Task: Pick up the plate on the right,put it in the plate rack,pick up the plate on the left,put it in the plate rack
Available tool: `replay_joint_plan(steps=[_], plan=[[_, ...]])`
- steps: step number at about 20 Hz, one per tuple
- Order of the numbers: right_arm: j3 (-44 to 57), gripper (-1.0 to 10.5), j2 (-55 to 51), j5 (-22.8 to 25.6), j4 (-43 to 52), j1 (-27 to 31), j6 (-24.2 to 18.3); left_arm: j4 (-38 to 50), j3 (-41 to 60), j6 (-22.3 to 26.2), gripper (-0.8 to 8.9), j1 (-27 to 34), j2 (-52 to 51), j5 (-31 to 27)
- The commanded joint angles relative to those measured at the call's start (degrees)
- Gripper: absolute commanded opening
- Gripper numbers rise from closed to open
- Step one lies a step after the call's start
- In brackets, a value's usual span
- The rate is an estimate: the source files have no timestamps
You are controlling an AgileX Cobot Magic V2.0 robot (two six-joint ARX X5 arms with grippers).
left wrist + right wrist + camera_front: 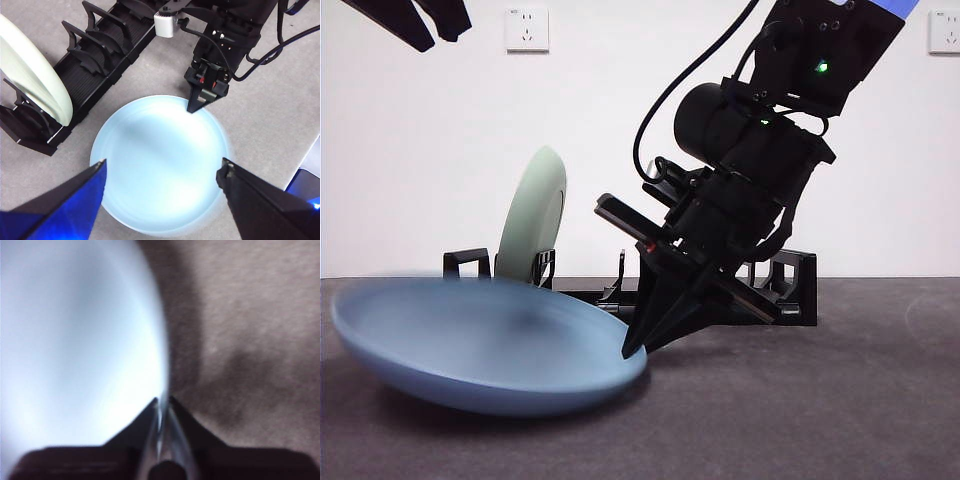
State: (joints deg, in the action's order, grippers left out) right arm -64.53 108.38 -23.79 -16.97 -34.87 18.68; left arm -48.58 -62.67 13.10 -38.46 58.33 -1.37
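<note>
My right tool (636, 345) is clamped on the blue plate (480, 345) rim at lower centre; the thin edge grip risks slipping. My left tool (162, 172) waits, jaws apart.

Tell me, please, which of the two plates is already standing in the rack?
The pale green plate, upright in the plate rack; the blue plate is still held by the right gripper.

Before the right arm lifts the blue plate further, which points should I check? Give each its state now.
1. Right gripper shut on the blue plate rim: ok.
2. Plate clear of the table: not ok, its underside seems to touch while the side opposite the grip is raised.
3. Free slots in the plate rack: ok, several prong pairs are empty.
4. Pale green plate standing upright in the rack: ok.
5. Left gripper out of the way: ok, open, high above the plate.
6. Grip depth on rim: cannot tell.
</note>
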Motion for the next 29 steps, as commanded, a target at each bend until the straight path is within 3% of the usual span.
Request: replay_joint_plan(steps=[1, 5, 8, 12, 17, 19, 25, 29], plan=[[0.1, -0.1, 0.0, 0.2, -0.2, 0.1, 2.0, -0.1, 0.3, 1.2, 3.77, -0.7, 0.0, 0.1], [-0.1, -0.1, -6.2, 0.5, -5.1, 1.8, 4.2, -1.1, 0.3, 11.8, 3.71, -7.0, 1.1, 0.0], [-0.6, -0.1, -13.0, 3.7, -10.8, 4.3, 4.2, -2.3, 0.3, 20.9, 3.67, -14.2, 3.3, -0.5], [-1.5, -0.1, -21.1, 3.5, -18.3, 9.3, 2.5, -2.1, 0.3, 26.5, 3.37, -22.6, 8.7, -8.4], [-1.6, -0.1, -27.6, 3.1, -25.0, 12.0, -1.1, 5.6, 0.3, 28.8, 3.36, -25.7, 16.1, -18.5], [-1.6, -0.1, -28.7, 3.1, -26.4, 12.0, -2.0, 8.3, 0.3, 29.7, 3.33, -25.7, 17.5, -18.0], [-1.6, -0.1, -30.1, 3.1, -27.3, 12.0, -2.8, 8.8, 0.3, 30.3, 0.12, -25.7, 17.9, -16.1], [-1.6, -0.1, -30.2, 3.1, -27.3, 12.0, -3.2, 8.7, 0.3, 30.3, -0.09, -25.6, 17.9, -13.1]])
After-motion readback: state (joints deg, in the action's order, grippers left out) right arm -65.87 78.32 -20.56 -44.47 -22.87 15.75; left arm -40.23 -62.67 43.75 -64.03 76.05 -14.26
